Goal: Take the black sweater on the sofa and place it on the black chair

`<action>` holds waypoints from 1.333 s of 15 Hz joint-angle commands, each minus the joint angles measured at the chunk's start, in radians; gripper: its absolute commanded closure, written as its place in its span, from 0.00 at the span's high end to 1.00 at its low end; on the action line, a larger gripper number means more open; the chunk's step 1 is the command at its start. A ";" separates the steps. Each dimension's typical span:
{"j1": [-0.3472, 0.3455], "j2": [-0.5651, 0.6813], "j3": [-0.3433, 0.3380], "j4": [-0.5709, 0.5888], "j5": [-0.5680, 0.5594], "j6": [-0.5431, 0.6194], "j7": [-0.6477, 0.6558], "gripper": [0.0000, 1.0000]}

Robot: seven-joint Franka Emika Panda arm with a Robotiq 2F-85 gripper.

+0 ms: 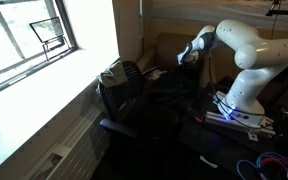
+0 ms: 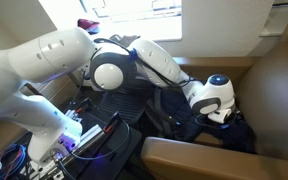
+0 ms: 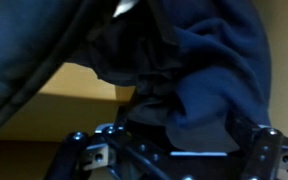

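My gripper is open. In the wrist view its fingers stand wide apart at the bottom corners, with dark cloth bunched in the gap between them. I cannot tell whether the pads touch the cloth.

The sweater lies on the sofa seat as a rumpled heap, directly under my gripper. It sits between the padded arm nearest the camera and the back. It is too crumpled for a clear long axis. In the wrist view its folds run from the top of the frame toward my fingers, and one thick fold comes down the middle. I cannot make out a collar, hem or sleeve, so I cannot say which way it points. Tan sofa upholstery shows to one side of the cloth.

The chair stands just beside the sofa, near the window, with its ribbed back upright. In an exterior view my own arm crosses in front of the chair, and my forearm reaches over the sofa arm to the seat. My base stands close by the chair, and loose cables lie on the dark table next to it. The dim light leaves the sweater and chair hard to separate where they meet.
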 commanded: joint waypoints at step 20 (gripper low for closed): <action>0.032 0.002 -0.069 -0.051 0.108 -0.021 0.080 0.66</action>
